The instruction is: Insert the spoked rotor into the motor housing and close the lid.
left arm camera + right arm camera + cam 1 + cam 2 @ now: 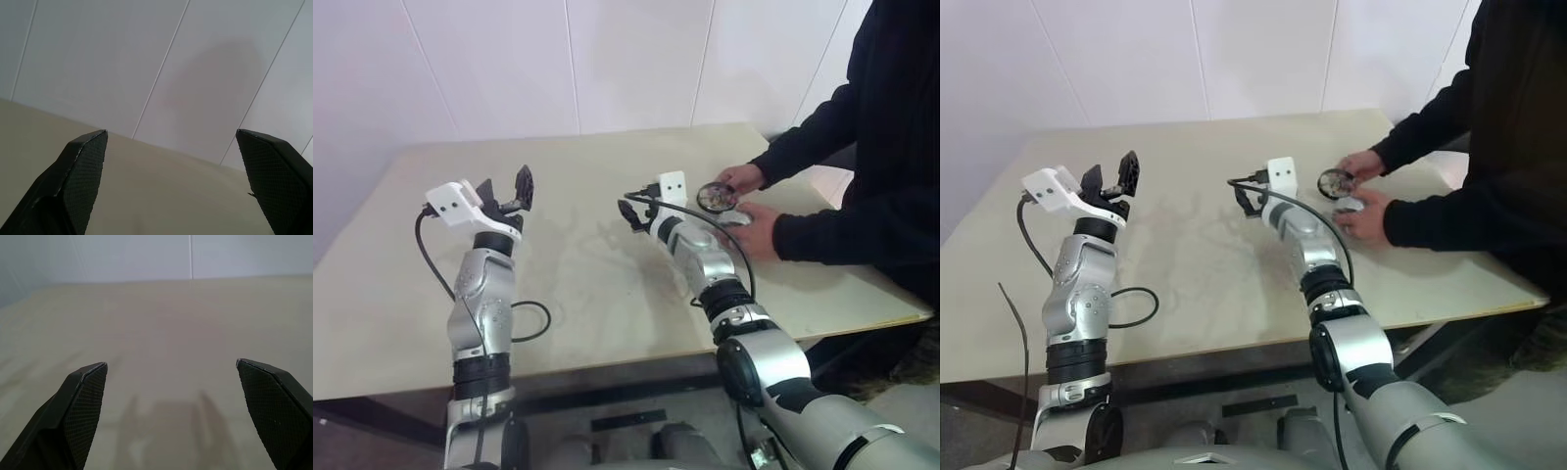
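Note:
At the table's right side a person's hand holds the spoked rotor (715, 197), a small round dark ring with spokes, just above the tabletop. A pale flat piece (738, 218), perhaps the lid, lies partly under the person's other hand. My right gripper (634, 208) hovers open over the middle of the table, left of those hands, with nothing between its fingers (88, 396). Raised over the table's left part and pointing toward the wall, my left gripper (506, 186) is open and empty too.
The beige table (587, 284) stretches to a white panelled wall (607, 59) at the back. The person in a dark sleeve (842, 235) stands at the right edge. A black cable (530, 323) loops beside my left forearm.

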